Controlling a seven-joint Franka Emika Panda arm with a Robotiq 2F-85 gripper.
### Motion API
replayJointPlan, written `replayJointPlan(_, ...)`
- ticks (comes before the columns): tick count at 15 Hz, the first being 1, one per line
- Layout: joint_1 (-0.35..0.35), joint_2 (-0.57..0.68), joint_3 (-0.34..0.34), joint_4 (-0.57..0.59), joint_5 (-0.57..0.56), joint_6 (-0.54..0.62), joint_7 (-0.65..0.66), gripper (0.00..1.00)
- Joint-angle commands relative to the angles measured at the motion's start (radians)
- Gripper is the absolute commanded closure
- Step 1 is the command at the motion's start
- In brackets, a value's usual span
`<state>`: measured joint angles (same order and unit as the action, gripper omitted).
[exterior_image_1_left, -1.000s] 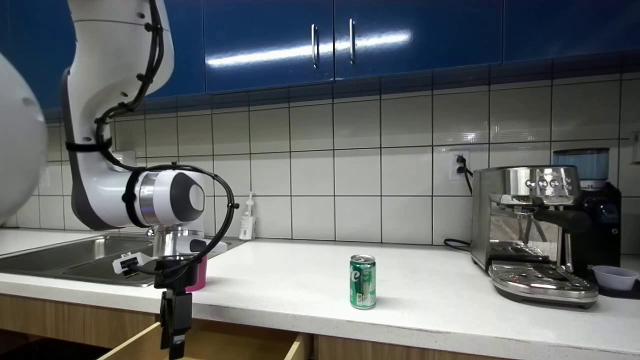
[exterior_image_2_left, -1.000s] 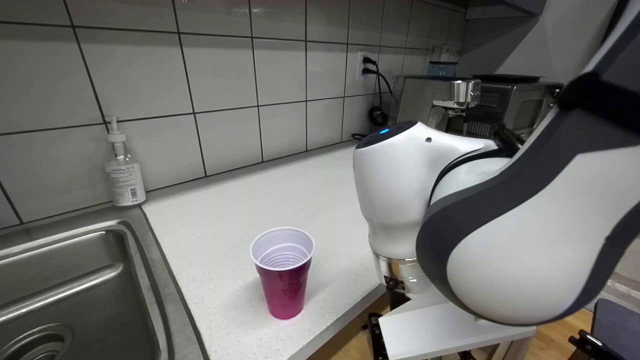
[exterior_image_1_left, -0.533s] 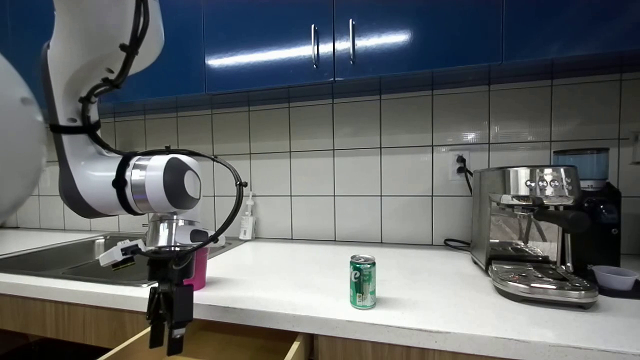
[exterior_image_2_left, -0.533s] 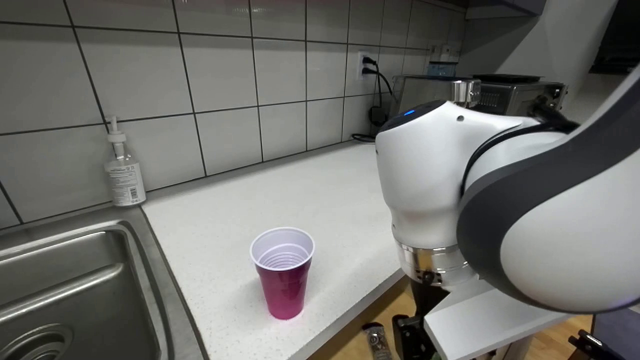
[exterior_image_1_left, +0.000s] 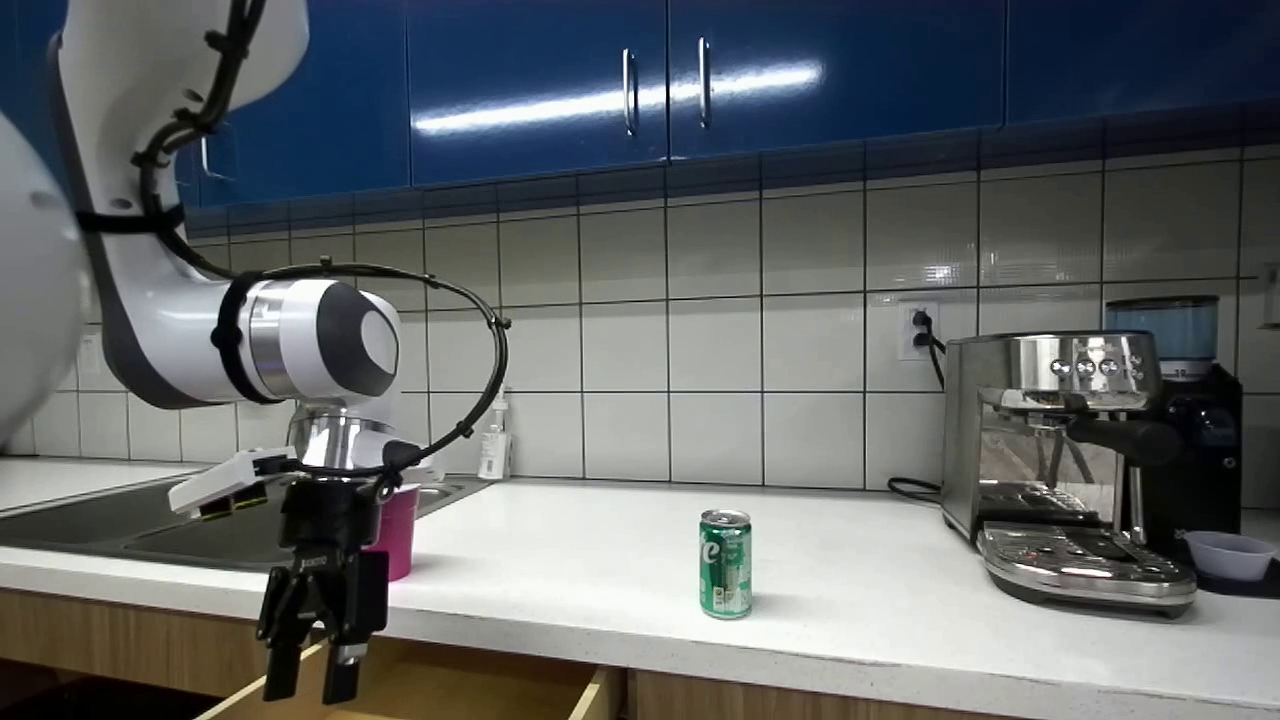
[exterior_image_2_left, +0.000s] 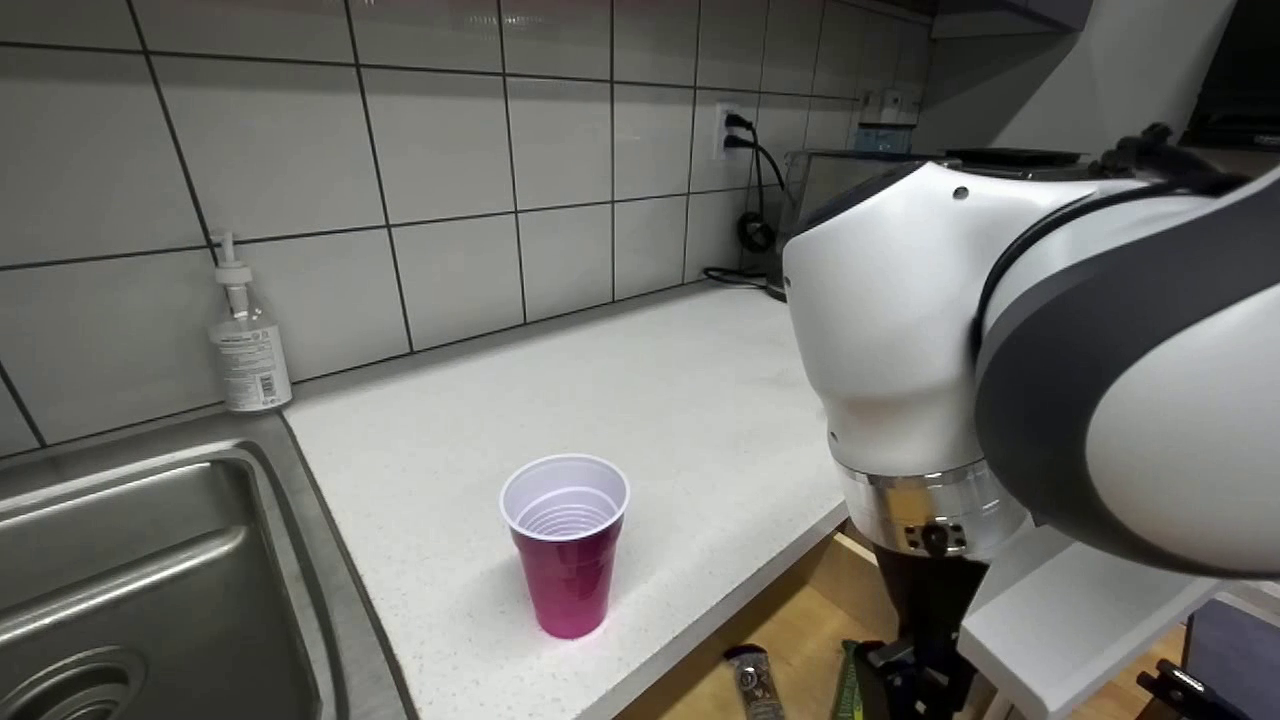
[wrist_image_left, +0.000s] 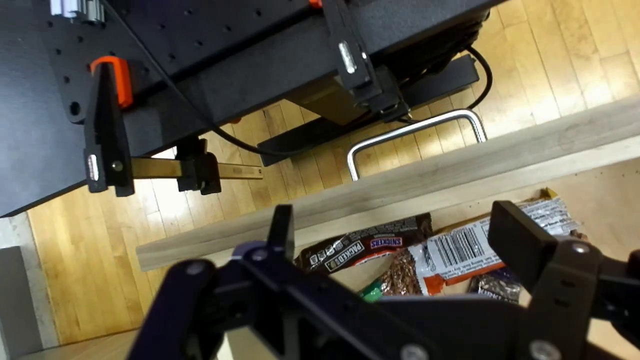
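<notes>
My gripper (exterior_image_1_left: 311, 685) hangs fingers down over the open wooden drawer (exterior_image_1_left: 600, 695) in an exterior view. In the wrist view the fingers (wrist_image_left: 400, 232) are wide apart with nothing held between them. Beyond them in the drawer lie a dark brown Snickers bar (wrist_image_left: 370, 242) along the front panel, a white and orange wrapper with a barcode (wrist_image_left: 465, 247), and a dark wrapper with purple (wrist_image_left: 497, 287). A green wrapper end (wrist_image_left: 372, 291) is mostly hidden by the gripper. In an exterior view a dark wrapper (exterior_image_2_left: 755, 685) and a green wrapper (exterior_image_2_left: 848, 685) show beside the gripper (exterior_image_2_left: 915, 690).
A magenta cup (exterior_image_2_left: 570, 580) stands on the counter near the sink (exterior_image_2_left: 330, 640). A green can (exterior_image_1_left: 725, 565) stands near the counter's front edge. A soap bottle (exterior_image_2_left: 250, 355) and an espresso machine (exterior_image_1_left: 1060, 350) stand further back. A black table with clamps (wrist_image_left: 105, 130) faces the drawer handle (wrist_image_left: 415, 131).
The arm has moved left and slightly up in one exterior view, right and up in the other. The gripper's two fingers now show apart, and wrappers in the drawer have come into view.
</notes>
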<state>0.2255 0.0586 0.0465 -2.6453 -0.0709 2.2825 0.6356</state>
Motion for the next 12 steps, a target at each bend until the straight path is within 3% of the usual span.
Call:
replayJointPlan(1, -0.033, -0.065, 0.034, -0.034, 0.056, -0.079, -0.123, 0.00)
replayJointPlan(7, -0.039, -0.074, 0.035, -0.054, 0.103, -0.111, -0.191, 0.00)
replayJointPlan(12, -0.042, -0.082, 0.035, -0.068, 0.077, -0.099, -0.164, 0.00)
